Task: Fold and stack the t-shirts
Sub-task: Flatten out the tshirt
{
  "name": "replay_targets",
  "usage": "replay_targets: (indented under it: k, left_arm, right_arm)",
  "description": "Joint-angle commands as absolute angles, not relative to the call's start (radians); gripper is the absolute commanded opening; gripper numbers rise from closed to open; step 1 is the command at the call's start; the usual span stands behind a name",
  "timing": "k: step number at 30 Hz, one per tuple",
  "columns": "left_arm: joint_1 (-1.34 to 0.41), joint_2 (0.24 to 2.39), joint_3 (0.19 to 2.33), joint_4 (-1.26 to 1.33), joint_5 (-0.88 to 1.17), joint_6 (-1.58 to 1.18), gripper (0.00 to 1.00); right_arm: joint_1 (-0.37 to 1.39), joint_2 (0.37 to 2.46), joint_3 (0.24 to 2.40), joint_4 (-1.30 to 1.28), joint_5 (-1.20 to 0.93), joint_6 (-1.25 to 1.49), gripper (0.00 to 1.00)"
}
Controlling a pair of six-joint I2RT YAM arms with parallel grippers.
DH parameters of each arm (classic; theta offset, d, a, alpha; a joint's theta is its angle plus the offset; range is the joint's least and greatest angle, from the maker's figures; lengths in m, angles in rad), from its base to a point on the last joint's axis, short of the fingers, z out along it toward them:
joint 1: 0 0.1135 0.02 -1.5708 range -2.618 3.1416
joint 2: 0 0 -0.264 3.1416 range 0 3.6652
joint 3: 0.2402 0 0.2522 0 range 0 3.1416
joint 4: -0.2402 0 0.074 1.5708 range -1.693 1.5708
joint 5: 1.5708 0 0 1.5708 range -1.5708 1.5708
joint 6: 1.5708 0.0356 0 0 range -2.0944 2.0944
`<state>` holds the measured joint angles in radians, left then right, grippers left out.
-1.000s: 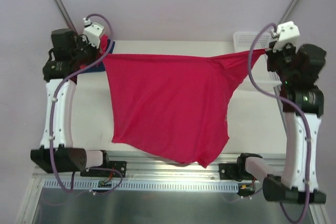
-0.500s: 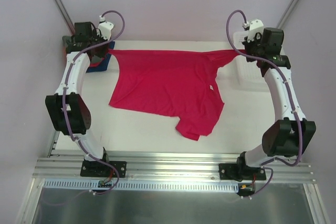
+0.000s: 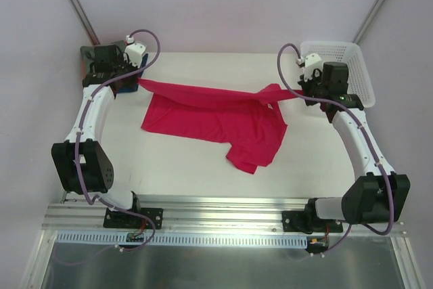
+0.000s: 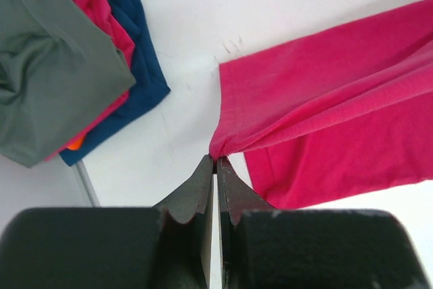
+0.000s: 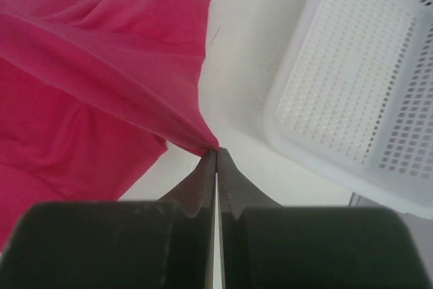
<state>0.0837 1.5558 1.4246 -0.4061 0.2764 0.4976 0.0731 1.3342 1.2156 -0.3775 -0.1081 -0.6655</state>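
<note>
The crimson-red t-shirt lies mostly on the white table, its far edge lifted taut between both grippers. My left gripper is shut on the shirt's far-left corner, its tip pinching the cloth. My right gripper is shut on the far-right corner, its tip just left of the basket. In the left wrist view a grey-green shirt lies on a dark blue one, with another red cloth between them; they sit at the table's far left corner.
A white plastic lattice basket stands at the far right corner, close to my right gripper; it also shows in the right wrist view. A metal rail runs along the near table edge.
Both arms have lowered the shirt from hanging high above the table onto the table, then pulled its held far edge toward the near side. Most of the cloth now rests flat.
</note>
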Motion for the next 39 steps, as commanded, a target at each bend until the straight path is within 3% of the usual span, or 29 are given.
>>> replay_targets:
  k: [1,10,25,31,39]
  left_arm:
    - [0.071,1.503,1.373,-0.397,0.275,0.485,0.00]
    - [0.061,1.510,1.518,-0.443,0.261,0.469,0.00]
    - [0.003,0.974,1.543,-0.557,0.193,0.413,0.00]
    - [0.003,0.982,1.684,-0.603,0.166,0.456,0.00]
    - [0.002,1.043,1.741,-0.618,0.193,0.462,0.00]
  right_arm:
    - [0.095,1.305,1.192,-0.393,-0.127,-0.667,0.01]
    - [0.094,1.351,1.360,-0.428,-0.098,-0.667,0.01]
    - [0.066,0.815,1.459,-0.589,0.049,-0.555,0.01]
    - [0.049,0.788,1.660,-0.657,0.103,-0.566,0.00]
    - [0.048,0.839,1.677,-0.588,0.123,-0.613,0.01]
